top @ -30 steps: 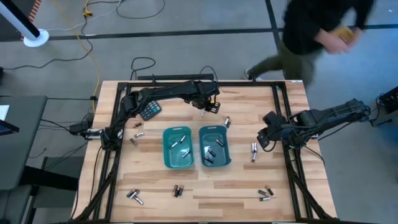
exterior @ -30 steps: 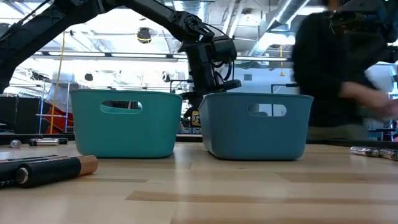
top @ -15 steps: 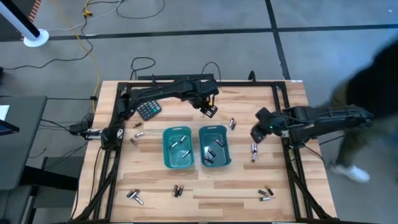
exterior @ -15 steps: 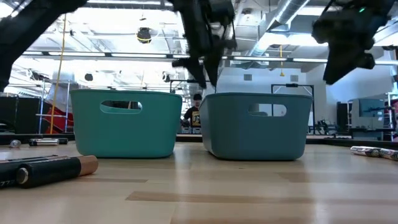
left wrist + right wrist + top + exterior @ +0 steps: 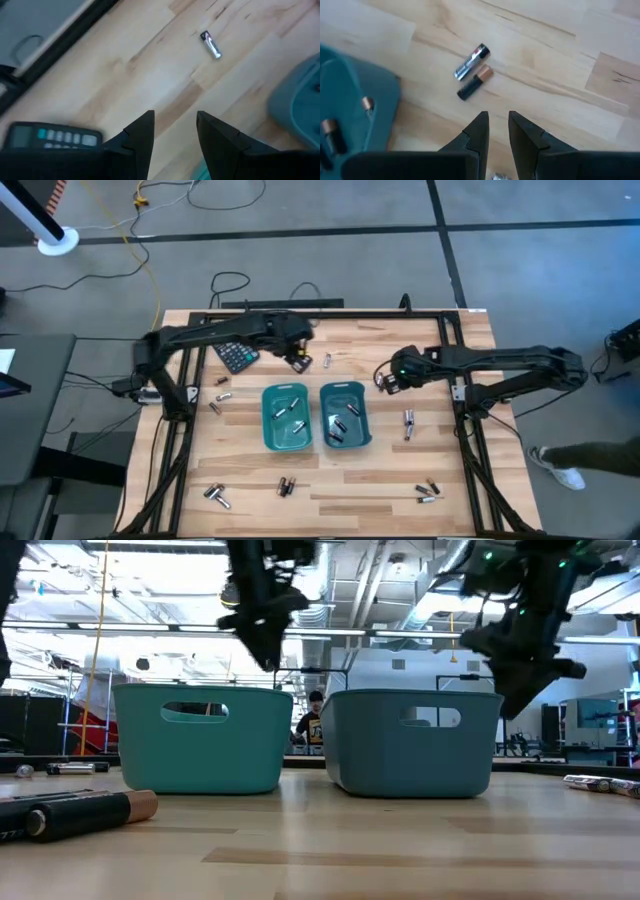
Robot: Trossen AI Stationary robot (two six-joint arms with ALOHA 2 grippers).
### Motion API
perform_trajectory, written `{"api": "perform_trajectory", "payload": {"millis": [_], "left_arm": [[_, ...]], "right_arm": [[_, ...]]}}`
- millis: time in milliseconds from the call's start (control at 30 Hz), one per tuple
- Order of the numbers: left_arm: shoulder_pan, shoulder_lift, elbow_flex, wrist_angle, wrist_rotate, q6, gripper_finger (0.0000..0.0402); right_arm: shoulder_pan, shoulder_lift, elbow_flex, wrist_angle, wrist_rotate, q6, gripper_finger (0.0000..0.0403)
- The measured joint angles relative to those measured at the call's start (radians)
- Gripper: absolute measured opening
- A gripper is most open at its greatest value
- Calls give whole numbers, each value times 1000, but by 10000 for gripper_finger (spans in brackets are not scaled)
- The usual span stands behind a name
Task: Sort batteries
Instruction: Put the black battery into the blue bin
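Two teal bins stand side by side mid-table, each with a few batteries inside. Other batteries lie loose on the wood. My left gripper hangs open above the table beyond the left bin, between the black calculator and a silvery battery. My right gripper hangs open just right of the right bin's far corner. Ahead of its fingers a silvery battery and a dark, copper-ended battery lie side by side. Nothing is between either pair of fingers.
More batteries lie right of the bins, near the front edge and at the left. A black frame borders the table. In the low view a large battery lies close by.
My left gripper has risen and swung toward the table's left, from beyond the right bin to beyond the left bin, rolling as it went. My right gripper has moved from the right edge toward the bins and come lower. A person beyond the far right corner has walked off.
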Motion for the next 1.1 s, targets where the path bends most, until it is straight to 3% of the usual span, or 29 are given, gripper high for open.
{"api": "perform_trajectory", "payload": {"millis": [200, 400, 667, 1100], "left_arm": [[59, -241, -358, 235, 118, -3, 141], [121, -394, -544, 311, 166, 33, 141], [210, -437, -581, 336, 244, 181, 141], [327, -437, -581, 355, 396, 313, 141]], "right_arm": [[1, 82, 0, 96, -3, 93, 102], [1, 146, 0, 128, -5, 184, 143], [1, 256, 0, 108, -17, 321, 193], [0, 463, 7, 109, -22, 402, 180]]}}
